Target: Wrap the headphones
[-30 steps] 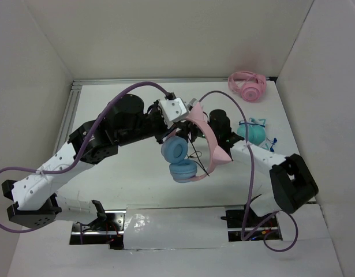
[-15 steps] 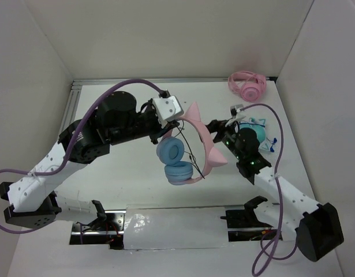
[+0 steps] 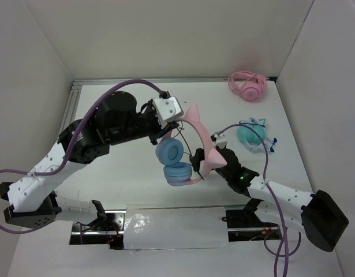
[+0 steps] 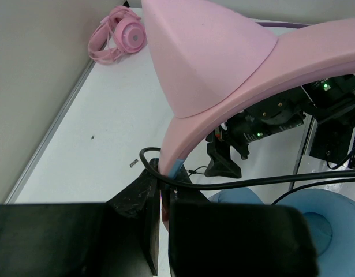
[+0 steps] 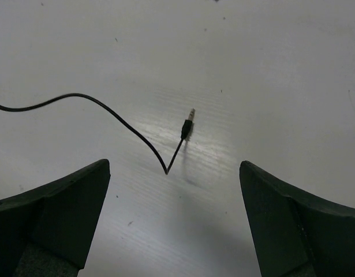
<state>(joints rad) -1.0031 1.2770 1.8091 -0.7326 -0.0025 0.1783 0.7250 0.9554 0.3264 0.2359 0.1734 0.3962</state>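
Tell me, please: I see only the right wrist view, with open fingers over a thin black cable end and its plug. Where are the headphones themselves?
Observer: The left gripper is shut on the pink headband of the headphones and holds them up above the table.
Operator: How do the cups sit?
Observer: Both blue ear cups sit close together, on the left arm's side of the headband.
Operator: Does anything else lie near my arm?
Observer: Yes, the teal headphones lie on the table, to the right of the held pair in the top view.
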